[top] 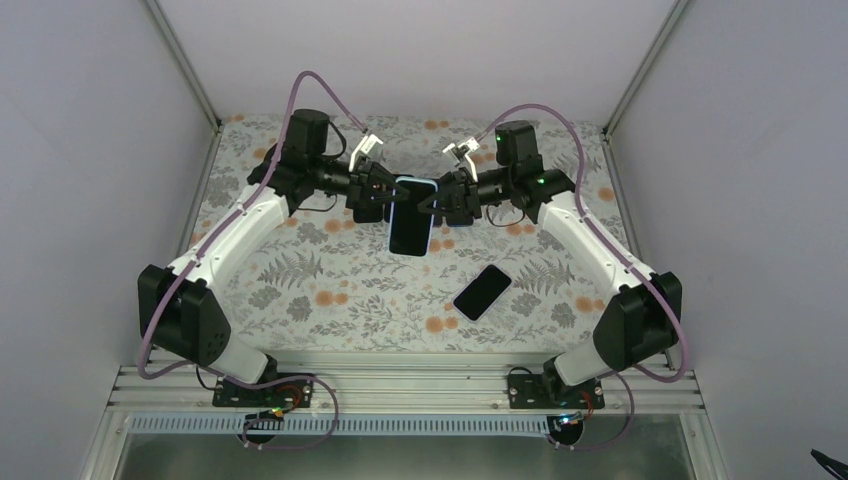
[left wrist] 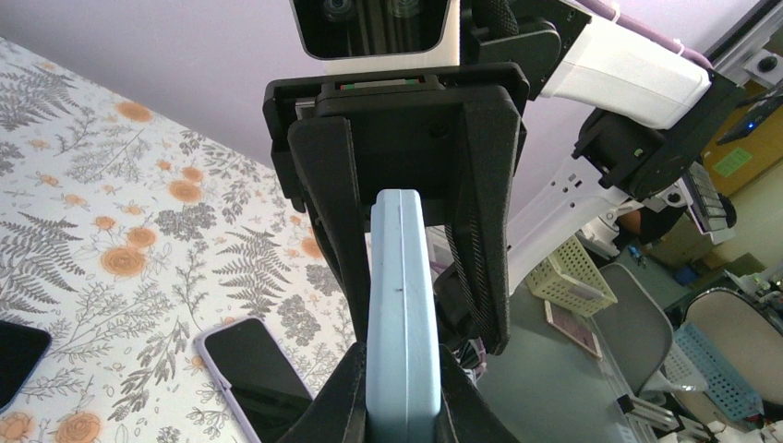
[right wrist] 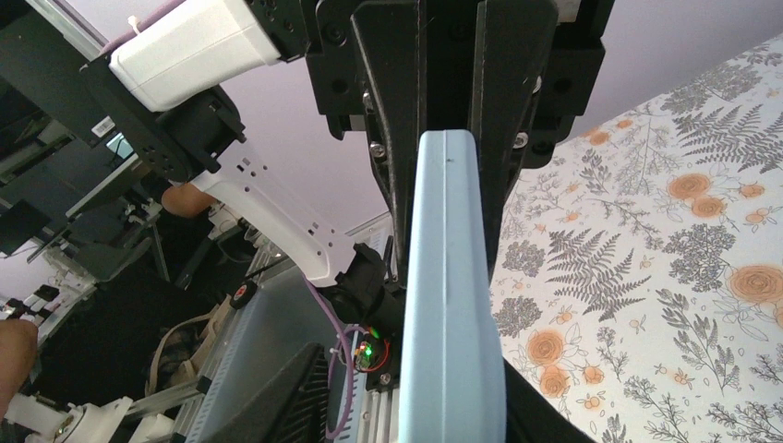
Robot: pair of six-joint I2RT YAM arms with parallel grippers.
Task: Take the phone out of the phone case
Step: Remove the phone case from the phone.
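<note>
The phone (top: 409,230), dark screen up, sits in a light blue phone case (top: 428,232) and hangs in the air between both arms. My left gripper (top: 392,196) is shut on the case's upper left edge. In the left wrist view both fingers press the case's blue side (left wrist: 403,305), with my left gripper (left wrist: 403,374) clamped around it. My right gripper (top: 433,198) is at the upper right edge and stands open. In the right wrist view the case (right wrist: 448,277) lies between the jaws of my right gripper (right wrist: 415,362), with a gap on the left side.
A second phone (top: 482,291) in a lilac case (left wrist: 222,369) lies flat on the floral tablecloth (top: 330,290), right of centre. Grey walls close in the back and sides. The arm bases stand on the metal rail (top: 400,385) at the near edge.
</note>
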